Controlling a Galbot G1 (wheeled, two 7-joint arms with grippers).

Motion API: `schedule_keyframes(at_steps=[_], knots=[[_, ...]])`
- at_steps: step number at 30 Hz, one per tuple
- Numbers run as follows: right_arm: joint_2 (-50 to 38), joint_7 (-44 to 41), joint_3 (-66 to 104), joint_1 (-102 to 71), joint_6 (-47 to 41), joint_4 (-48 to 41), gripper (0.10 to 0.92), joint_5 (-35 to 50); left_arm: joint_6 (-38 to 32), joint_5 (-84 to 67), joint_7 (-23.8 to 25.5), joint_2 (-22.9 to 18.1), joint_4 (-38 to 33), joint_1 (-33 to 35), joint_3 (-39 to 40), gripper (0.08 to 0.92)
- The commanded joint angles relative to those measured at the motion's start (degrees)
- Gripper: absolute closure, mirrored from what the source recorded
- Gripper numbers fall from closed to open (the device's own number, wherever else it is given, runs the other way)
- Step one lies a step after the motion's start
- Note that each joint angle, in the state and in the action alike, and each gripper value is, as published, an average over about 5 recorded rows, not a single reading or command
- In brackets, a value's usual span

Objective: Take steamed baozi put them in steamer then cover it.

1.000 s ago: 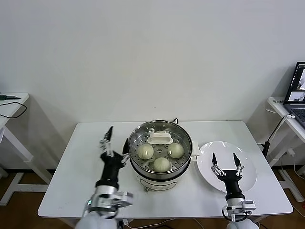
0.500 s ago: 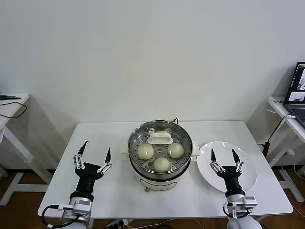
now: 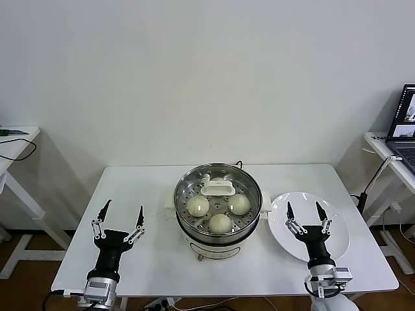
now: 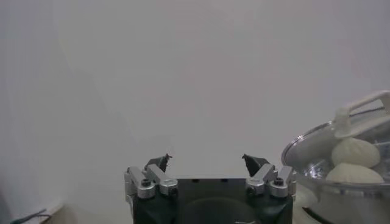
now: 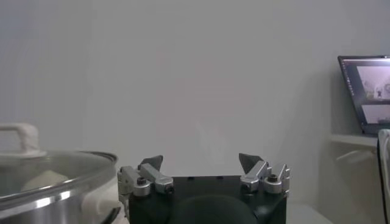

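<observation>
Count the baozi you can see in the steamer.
3 under the glass lid: one on the robot's left, one nearest the robot, one on its right. The lid's white handle may hide another behind it.

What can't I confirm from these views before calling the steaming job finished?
- Fourth cream-white bun: head view shows three; the clear glass lid's white handle covers the back spot.
- White pot base: mostly hidden under the shiny steel steamer basket in the head view.
- White plate: partly blocked by the open right gripper.
- Steamer: cut off by the frame edge in both wrist views.
</observation>
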Motion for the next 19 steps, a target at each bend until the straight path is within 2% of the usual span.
schedule_keyframes(at_steps=[1,19], knots=[[-0.15,0.11,0.25,-0.35,-1.65,0.99,0.203,0.10,-1.89,-2.77,0.08,-0.37,0.59,0.98,-0.95,0.177],[-0.28,0.09,0.98,-2.17,-2.48,2.92,0.203,-0.96,-2.10,-3.16,-0.20,0.01,0.13,1.37,0.09,0.177]])
